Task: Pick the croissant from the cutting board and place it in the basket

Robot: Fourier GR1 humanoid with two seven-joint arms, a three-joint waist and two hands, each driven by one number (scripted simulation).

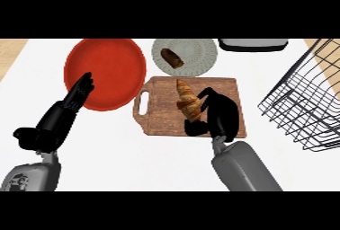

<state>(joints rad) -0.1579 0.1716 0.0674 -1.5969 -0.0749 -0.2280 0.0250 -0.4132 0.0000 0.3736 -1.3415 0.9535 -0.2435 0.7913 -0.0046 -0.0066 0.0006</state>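
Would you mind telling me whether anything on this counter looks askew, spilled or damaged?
Nothing stands out. The golden croissant lies whole on the brown wooden cutting board, the right hand curled against it; the black wire basket stands upright at the right.

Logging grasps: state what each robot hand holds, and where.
Right robot hand curls round the croissant at its near end, on the cutting board. Left robot hand, open, holds nothing.

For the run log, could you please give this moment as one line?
right hand: closing round croissant | croissant: on cutting board | left hand: open, resting | basket: right
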